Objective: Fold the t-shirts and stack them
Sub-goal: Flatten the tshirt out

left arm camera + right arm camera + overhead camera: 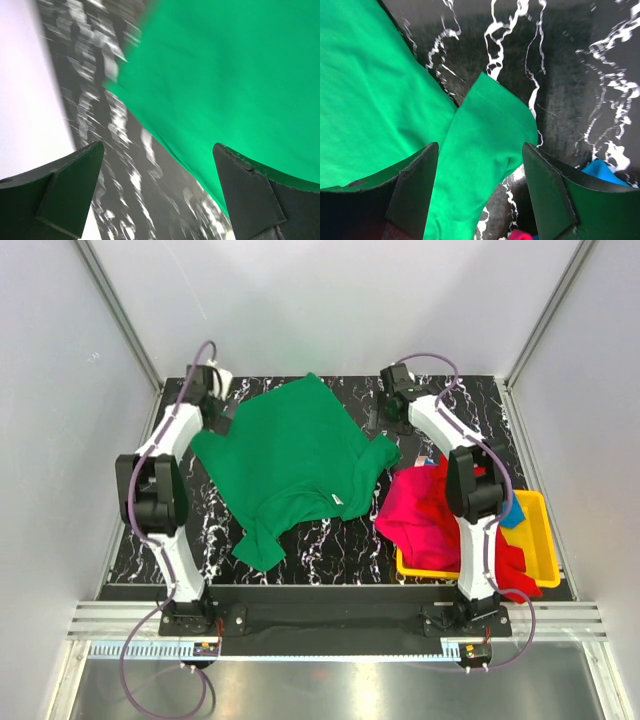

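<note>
The green t-shirt point(290, 465) lies spread across the middle of the black marbled table point(330, 550), its hem toward the far edge and one sleeve pointing right. My left gripper point(218, 408) hovers at its far left corner, jaws wide open and empty; in the left wrist view the gripper point(157, 146) is over bare table beside the green cloth point(225, 75). My right gripper point(396, 405) stands open over the right sleeve point(485, 135), and in its wrist view the gripper point(480, 146) holds nothing. The magenta-pink t-shirt point(425, 512), red t-shirt point(516, 572) and blue t-shirt point(514, 513) are heaped at the right.
A yellow tray point(540, 540) sits at the near right of the table under the heap of shirts; the pink one spills over its left rim onto the table. White walls enclose the table on three sides. Both arm bases stand at the near edge.
</note>
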